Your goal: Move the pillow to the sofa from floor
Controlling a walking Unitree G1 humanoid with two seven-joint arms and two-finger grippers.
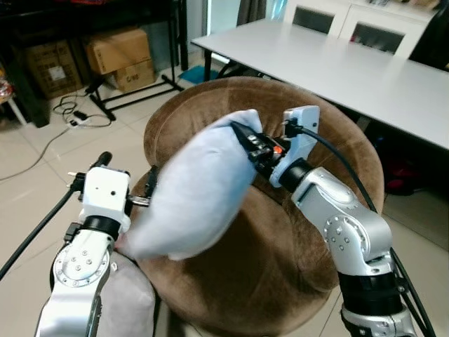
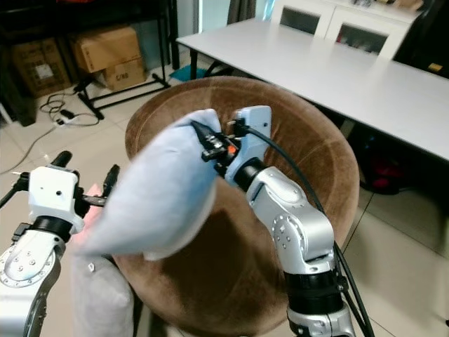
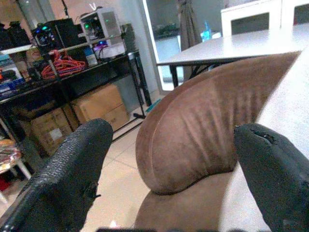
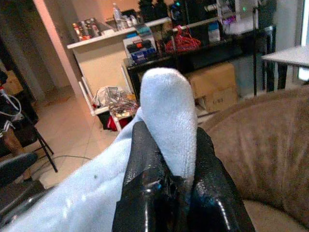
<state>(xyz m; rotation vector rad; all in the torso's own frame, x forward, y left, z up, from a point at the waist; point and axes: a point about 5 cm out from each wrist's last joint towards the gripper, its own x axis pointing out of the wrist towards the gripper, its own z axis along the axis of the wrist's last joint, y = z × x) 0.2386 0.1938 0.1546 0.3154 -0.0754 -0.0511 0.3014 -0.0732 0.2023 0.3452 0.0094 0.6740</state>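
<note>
Two end effectors: right pinching pillow above sofa; left spread (labels unreadable).

A corner of the pale blue pillow is pinched between the two black fingers of the right gripper. The brown sofa is seen beside the pillow, with cardboard boxes under dark shelving beyond it

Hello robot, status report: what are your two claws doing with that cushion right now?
Right gripper shut on pillow corner, held above the brown sofa seat. Left gripper open beside the pillow's lower end. Nothing in the way on the seat.
</note>
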